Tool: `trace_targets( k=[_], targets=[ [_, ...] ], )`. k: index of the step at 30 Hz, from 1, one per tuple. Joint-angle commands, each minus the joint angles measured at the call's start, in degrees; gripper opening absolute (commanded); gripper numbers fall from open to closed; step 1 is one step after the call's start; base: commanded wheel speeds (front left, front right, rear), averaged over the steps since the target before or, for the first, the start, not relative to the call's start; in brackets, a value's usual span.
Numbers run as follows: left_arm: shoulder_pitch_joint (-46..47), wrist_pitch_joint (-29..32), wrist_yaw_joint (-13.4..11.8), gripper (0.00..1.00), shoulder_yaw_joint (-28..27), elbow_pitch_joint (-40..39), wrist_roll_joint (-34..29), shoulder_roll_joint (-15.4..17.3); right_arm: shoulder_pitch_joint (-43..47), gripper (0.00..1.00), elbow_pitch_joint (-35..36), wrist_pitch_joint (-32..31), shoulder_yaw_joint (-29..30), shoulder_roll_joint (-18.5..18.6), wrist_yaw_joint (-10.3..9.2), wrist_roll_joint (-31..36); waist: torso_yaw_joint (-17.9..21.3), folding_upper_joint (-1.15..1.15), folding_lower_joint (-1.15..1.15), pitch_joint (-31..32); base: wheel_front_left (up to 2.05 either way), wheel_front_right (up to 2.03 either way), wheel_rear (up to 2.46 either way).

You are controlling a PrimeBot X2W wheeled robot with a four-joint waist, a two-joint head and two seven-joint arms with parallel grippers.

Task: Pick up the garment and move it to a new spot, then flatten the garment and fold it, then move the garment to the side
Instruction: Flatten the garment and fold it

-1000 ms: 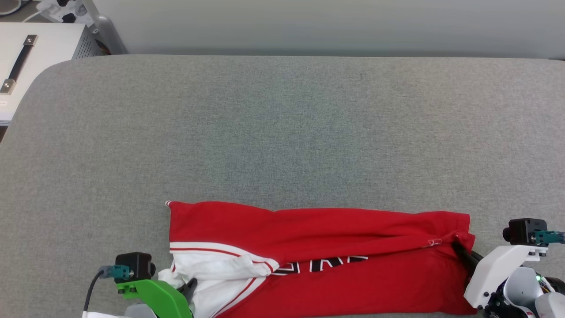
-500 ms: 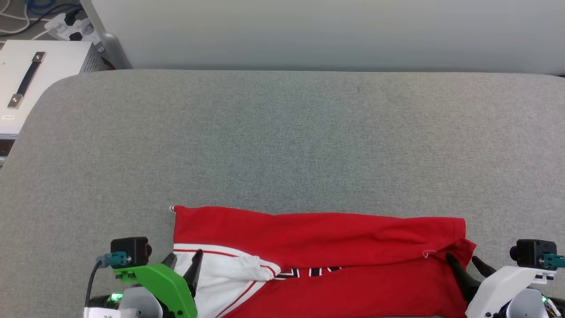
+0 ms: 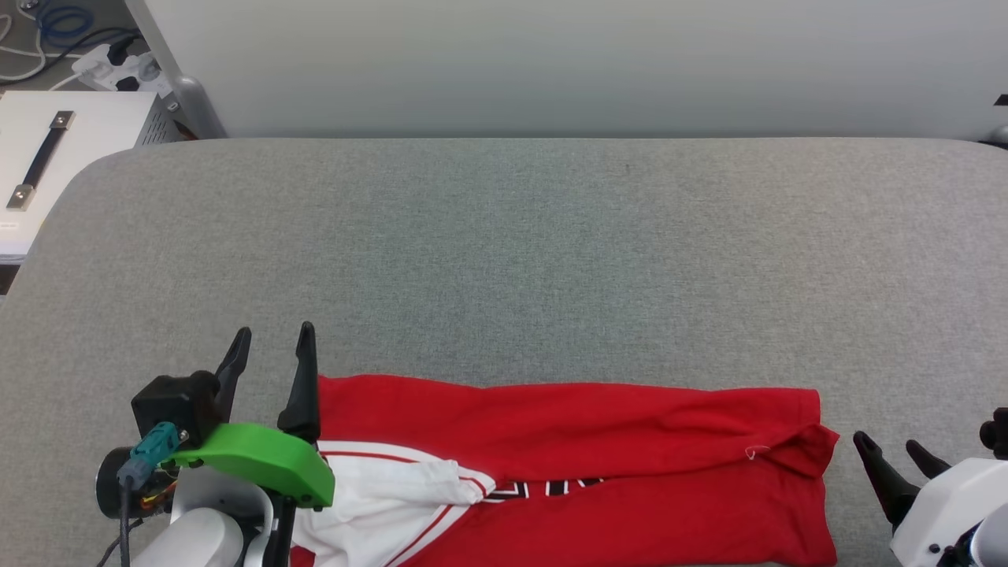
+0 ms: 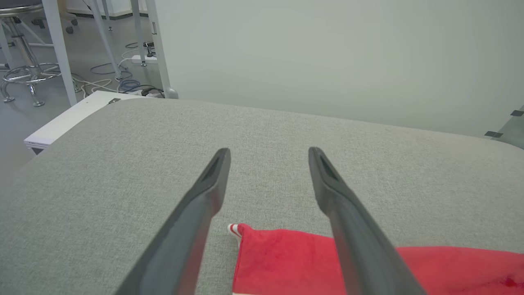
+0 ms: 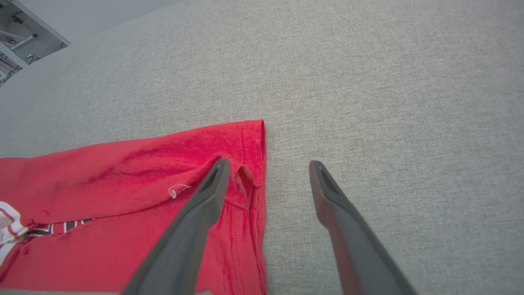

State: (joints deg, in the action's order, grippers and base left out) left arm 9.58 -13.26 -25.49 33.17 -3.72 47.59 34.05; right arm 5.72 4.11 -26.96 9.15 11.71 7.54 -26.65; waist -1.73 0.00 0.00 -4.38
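the garment (image 3: pixel 591 449), a red jersey, lies folded into a long band along the lower edge of the head view, running from the lower left-centre to the lower right of the frame on a grey fabric-covered table (image 3: pixel 504 252). a white sleeve (image 3: pixel 378 504) with red-and-white striped trim spills out at the band's lower left, and a strip of black, white-outlined lettering (image 3: pixel 543 490) peeks from under the folded-over upper layer.

the left gripper (image 3: pixel 275 329), on its green bracket, stands at the lower left of the head view with its two dark fingers spread wide and nothing between them; its inner finger crosses the garment's upper left corner. in the left wrist view that red corner, tipped with a small striped tab, sits low in the frame between the fingers; whether either finger touches the cloth cannot be told.

the right gripper (image 3: pixel 885 439) shows at the lower right of the head view, just beside the garment's right end, its fingers likewise parted and empty. in the right wrist view one finger lies over the stitched red hem, the other over bare grey fabric.

a white cabinet (image 3: pixel 79 150) with a black handle and a power strip (image 3: pixel 110 67) with cables occupy the upper left corner, beside a pale wall panel (image 3: pixel 551 63).
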Motion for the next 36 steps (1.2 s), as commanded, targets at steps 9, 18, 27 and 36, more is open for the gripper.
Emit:
trace_targets(
  k=[9, 18, 27, 36],
  targets=[
    [1.5, -1.5, -2.9, 1.0, 0.0, -6.1, -7.7, -1.2, -5.0, 1.0, -1.3, -6.8, 0.4, 4.6, -0.05, -2.3, -3.1, 0.0, 0.0, -3.4, 0.0, 0.0, 0.0],
    [2.5, -1.7, -3.8, 1.0, 0.0, -9.1, -12.0, -3.2, -6.8, 1.0, -4.7, -12.1, -4.0, 6.7, -0.05, -4.5, -6.0, 0.0, 0.0, -7.2, 0.0, 0.0, 0.0],
    [2.1, -1.7, -3.9, 1.0, -1.4, -9.1, -13.4, -4.2, -3.1, 0.51, -8.9, -18.0, -8.2, 5.1, -0.05, -5.8, -6.3, 0.0, 0.0, -8.3, 0.0, 0.0, 0.0],
    [1.6, -1.7, -4.0, 1.0, -1.1, -7.9, -14.4, -3.7, -4.9, 0.0, -9.4, -16.5, -8.7, 5.5, -0.05, -6.4, -5.9, 0.0, 0.0, -6.6, 0.0, 0.0, 0.0]
  ],
)
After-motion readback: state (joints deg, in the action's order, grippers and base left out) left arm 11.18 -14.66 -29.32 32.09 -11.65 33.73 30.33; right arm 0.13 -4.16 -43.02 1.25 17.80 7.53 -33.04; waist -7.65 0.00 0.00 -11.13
